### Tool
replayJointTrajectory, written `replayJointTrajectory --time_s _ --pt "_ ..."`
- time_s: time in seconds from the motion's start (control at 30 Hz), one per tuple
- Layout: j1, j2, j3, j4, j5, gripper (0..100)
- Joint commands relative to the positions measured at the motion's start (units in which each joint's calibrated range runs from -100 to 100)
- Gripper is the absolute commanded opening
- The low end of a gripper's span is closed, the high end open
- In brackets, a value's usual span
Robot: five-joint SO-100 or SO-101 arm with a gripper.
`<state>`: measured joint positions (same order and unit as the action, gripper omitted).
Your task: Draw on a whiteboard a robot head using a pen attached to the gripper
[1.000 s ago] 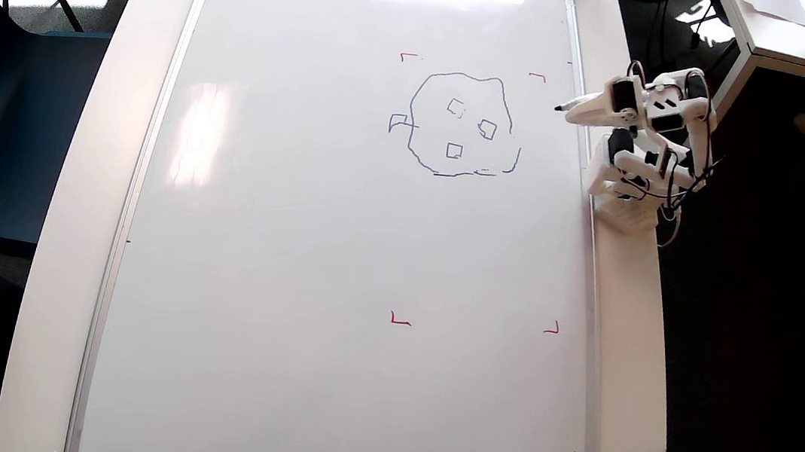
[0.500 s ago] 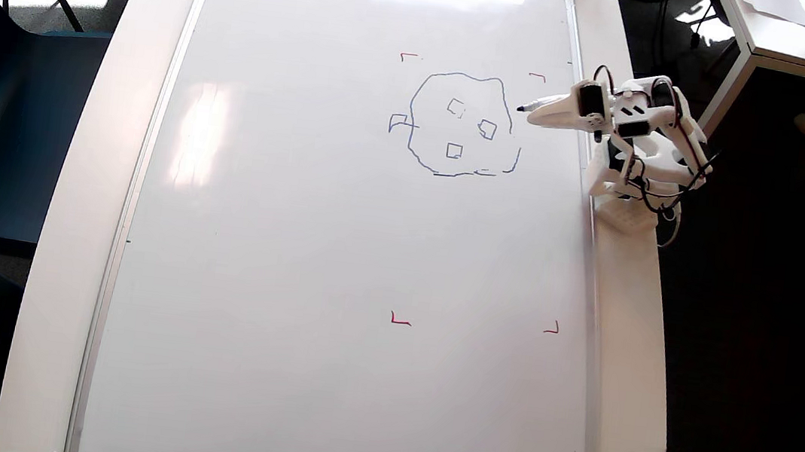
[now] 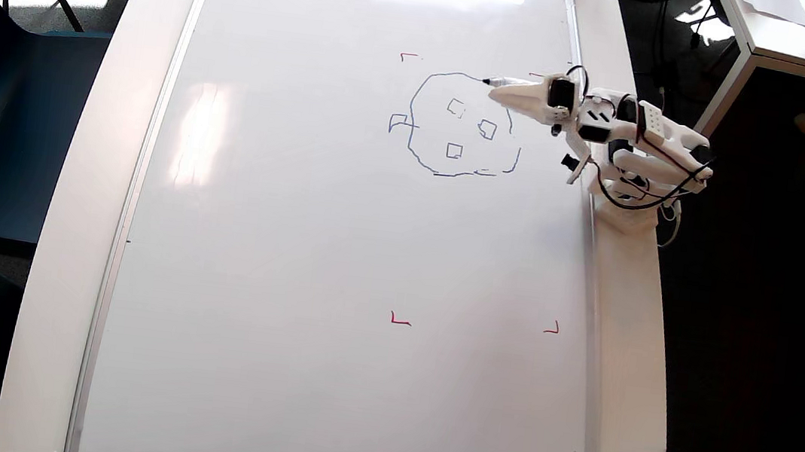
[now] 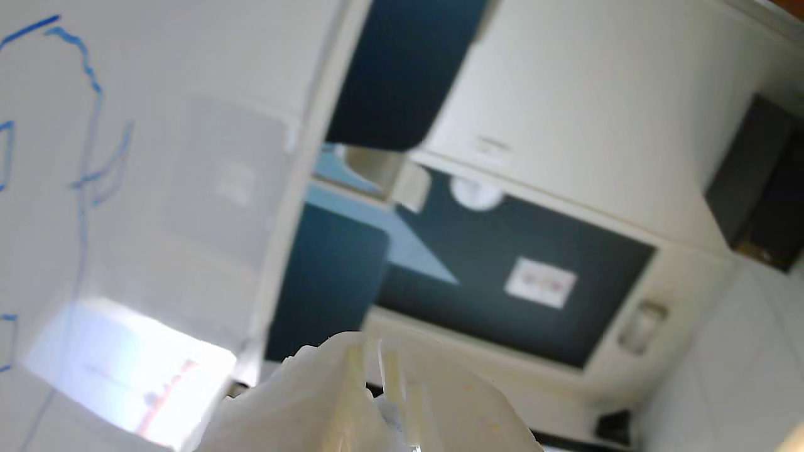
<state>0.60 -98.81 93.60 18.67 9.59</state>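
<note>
Over glossy whiteboard (image 3: 339,249), slim pen (image 3: 504,82) beside wobbly robot head (image 3: 459,126).

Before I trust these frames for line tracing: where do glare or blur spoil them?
Overhead view: sharp, but window glare washes the whiteboard at its top edge and left of the robot head. Wrist view: tilted and soft, the gripper blurred, a bright reflection low on the board.

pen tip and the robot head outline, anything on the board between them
Nothing visible. In the overhead view the pen tip sits at the top right edge of the robot head outline, and the whiteboard around it is bare apart from red corner marks. Contact can't be judged.
</note>
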Motion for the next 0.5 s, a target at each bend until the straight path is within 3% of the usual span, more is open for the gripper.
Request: replayJointTrajectory --time_s 0.0,0.23,0.47 --pt "0.7 0.1 2.4 -17.4 0.0 1" --pt "0.6 0.1 5.9 -48.5 0.1 1" --pt "0.5 0.1 5.9 -71.2 0.0 1"
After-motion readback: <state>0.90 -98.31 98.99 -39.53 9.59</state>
